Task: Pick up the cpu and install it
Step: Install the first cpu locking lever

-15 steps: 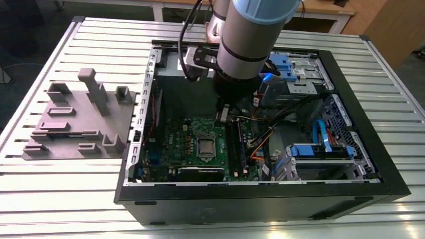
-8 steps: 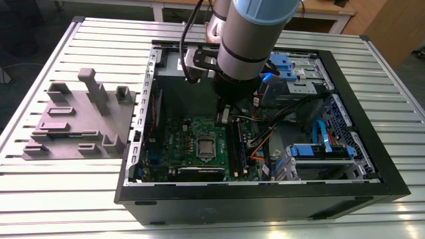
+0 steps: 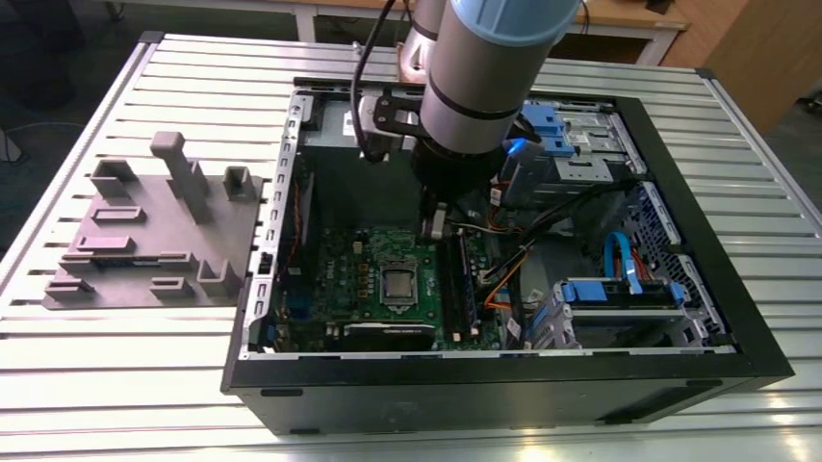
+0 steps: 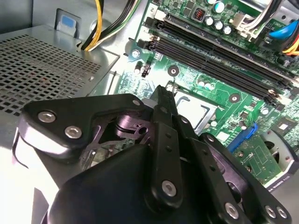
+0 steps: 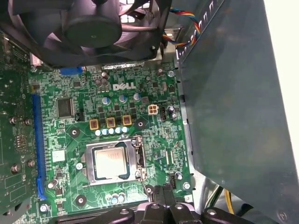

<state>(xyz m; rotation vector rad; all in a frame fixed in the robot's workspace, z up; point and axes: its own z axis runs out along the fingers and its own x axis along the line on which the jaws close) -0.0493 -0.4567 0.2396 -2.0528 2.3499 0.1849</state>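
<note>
The cpu (image 3: 399, 284) is a small silver-topped square lying flat in its socket in the middle of the green motherboard (image 3: 364, 252), inside the open computer case. In the first wrist view the cpu (image 5: 111, 161) sits within the metal socket frame. My gripper (image 3: 434, 226) hangs inside the case just above the board, a little beyond the socket toward the case's back wall. In the second wrist view the black fingers meet at one tip, so the gripper (image 4: 161, 93) is shut with nothing held, and the cpu (image 4: 194, 109) shows just past that tip. The gripper (image 5: 163, 200) does not touch the chip.
A purple-grey tray (image 3: 141, 231) with upright blocks stands on the slatted table at the exterior view's left. Inside the case are a perforated metal box (image 4: 46, 65), black memory slots (image 4: 210, 51), a fan (image 5: 93, 28), loose cables and blue-latched drive bays (image 3: 617, 289).
</note>
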